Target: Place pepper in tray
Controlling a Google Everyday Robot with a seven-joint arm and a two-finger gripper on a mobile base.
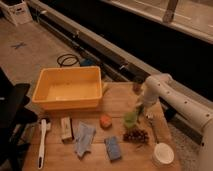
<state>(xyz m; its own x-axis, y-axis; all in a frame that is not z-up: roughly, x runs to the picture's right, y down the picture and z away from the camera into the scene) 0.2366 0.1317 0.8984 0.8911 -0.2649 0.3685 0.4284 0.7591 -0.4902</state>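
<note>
End effector (141, 106) held low, right of centre, just above green cup (131, 120).
Grip state cannot be told; pepper is not made out; pickup is judged intended, tray (67, 103) lying well apart, left.

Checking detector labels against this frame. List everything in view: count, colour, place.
tray: 1, yellow, back left of the table
pepper: 1, green, at the tool, just above the cup
cup: 1, light green, right of centre
lump: 1, orange, centre
grapes: 1 bunch, dark red, in front of the cup
bowl: 1, white, front right
sponge: 1, blue, front centre
cloth: 1, grey-blue, left of the sponge
block: 1, tan, left of the cloth
brush: 1, white, front left
can: 1, brown, back right
table: 1, wood
arm: 1, white, from the right
tool: 1, above the cup
</note>
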